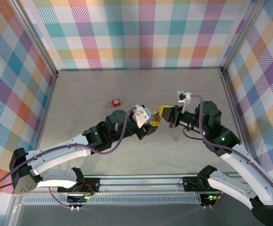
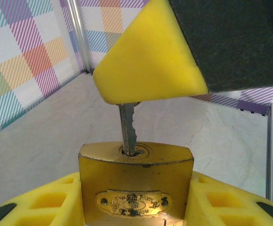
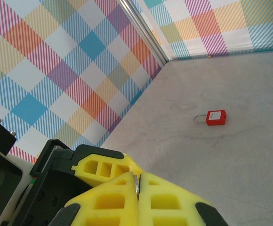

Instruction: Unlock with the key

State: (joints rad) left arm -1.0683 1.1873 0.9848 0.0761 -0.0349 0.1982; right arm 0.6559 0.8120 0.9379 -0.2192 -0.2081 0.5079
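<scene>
Brass padlock (image 2: 135, 188), one, clamped between left gripper's (image 1: 153, 123) yellow fingers, mid-table (image 1: 127, 84), keyhole facing right gripper (image 3: 139, 186). One key (image 2: 128, 127), blade in keyhole; right gripper's pads pinch its head and hide it. Second lock, red padlock (image 3: 215, 117), lies flat on table, well apart behind left arm.

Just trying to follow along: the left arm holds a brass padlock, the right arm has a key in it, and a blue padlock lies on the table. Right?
Not quite. The loose padlock on the table is red, not blue; the right wrist view shows it clearly. The brass padlock and key are as you say.
</scene>
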